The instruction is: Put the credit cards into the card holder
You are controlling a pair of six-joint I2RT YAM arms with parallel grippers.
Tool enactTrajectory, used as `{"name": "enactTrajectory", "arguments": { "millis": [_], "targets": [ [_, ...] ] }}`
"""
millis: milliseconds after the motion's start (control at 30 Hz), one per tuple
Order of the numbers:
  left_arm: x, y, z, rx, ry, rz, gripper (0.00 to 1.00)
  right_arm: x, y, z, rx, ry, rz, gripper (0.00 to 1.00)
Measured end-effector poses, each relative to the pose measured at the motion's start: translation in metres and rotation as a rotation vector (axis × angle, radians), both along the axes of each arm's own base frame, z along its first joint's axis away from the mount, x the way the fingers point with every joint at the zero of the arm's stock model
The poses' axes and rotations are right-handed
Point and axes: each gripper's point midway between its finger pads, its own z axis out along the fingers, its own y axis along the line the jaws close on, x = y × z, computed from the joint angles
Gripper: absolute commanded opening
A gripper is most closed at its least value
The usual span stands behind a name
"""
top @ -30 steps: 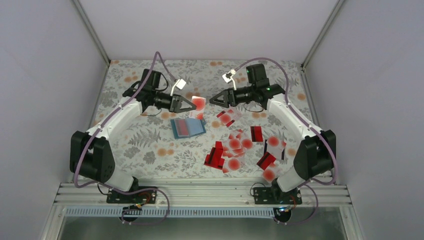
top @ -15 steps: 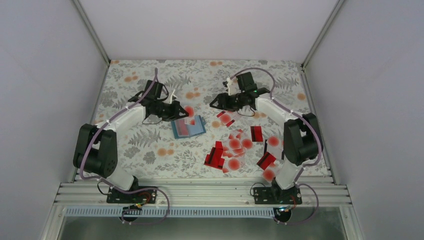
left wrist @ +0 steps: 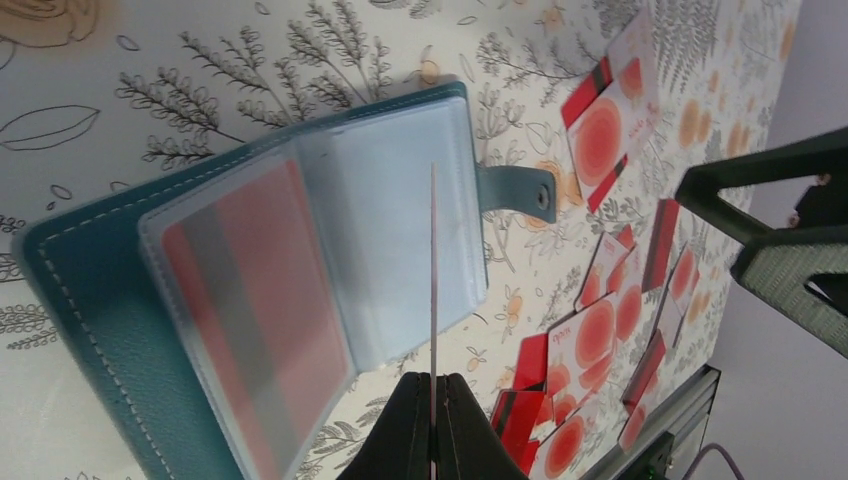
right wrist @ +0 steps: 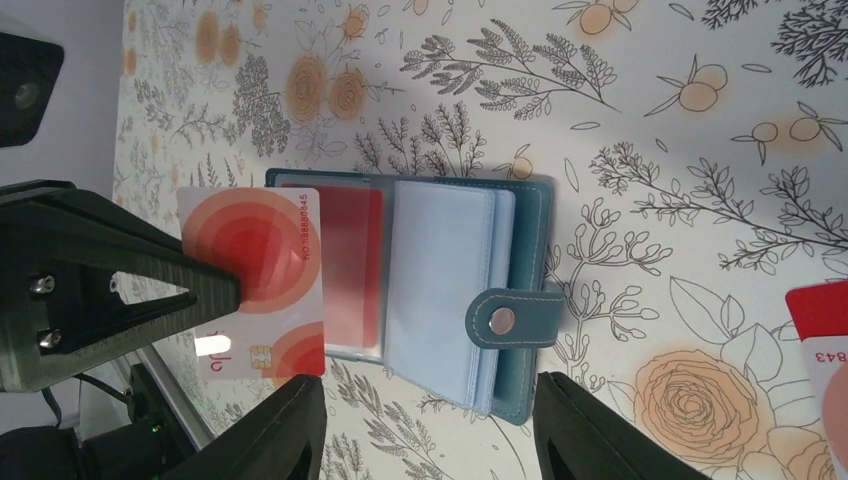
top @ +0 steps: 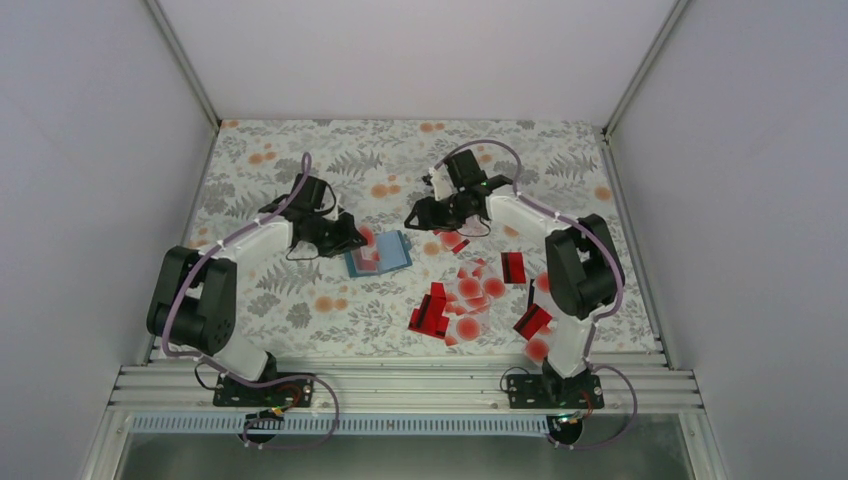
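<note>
Against a second ago: black two-finger left gripper [top: 358, 240] lower and closer in, now at the left edge of the flat teal-blue card holder [top: 385, 256] rather than up beyond it. Black right gripper [top: 412, 215] drawn leftward toward the same holder, arm folded more steeply. Holder in about the same place, lying open near the middle of the floral-print tablecloth [top: 300, 290]. Heap of loose credit cards [top: 470, 300], red ones and red-dotted ones, to its right, unmoved.

Left gripper pressed together on a pale credit card [right wrist: 262, 270] with a large red dot, held on edge over the holder's left half. Touching the holder or just above it: cannot tell. Right gripper spread wide, nothing between the fingers. Red card [right wrist: 350, 265] with a dark stripe inside the holder's clear left pocket. Snap tab [right wrist: 505, 322] sticking out on the side away from the left gripper.

Along the held card's edge, small print starting "NO." and a run of digits, too fine to read surely. Gold chip [right wrist: 258, 355] near the middle of one short edge. A few unclear digits on a cut-off card [right wrist: 825, 340] at the border of the right wrist view.
</note>
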Motion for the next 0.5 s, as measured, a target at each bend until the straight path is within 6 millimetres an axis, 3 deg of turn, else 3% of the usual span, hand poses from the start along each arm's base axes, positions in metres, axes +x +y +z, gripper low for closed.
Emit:
{"name": "enactTrajectory", "arguments": {
  "millis": [500],
  "targets": [
    [-0.013,0.009,-0.037,0.05,0.091,0.037,0.02,-0.021,0.022,0.001,-0.006,-0.067,0.141,0.4]
  ]
}}
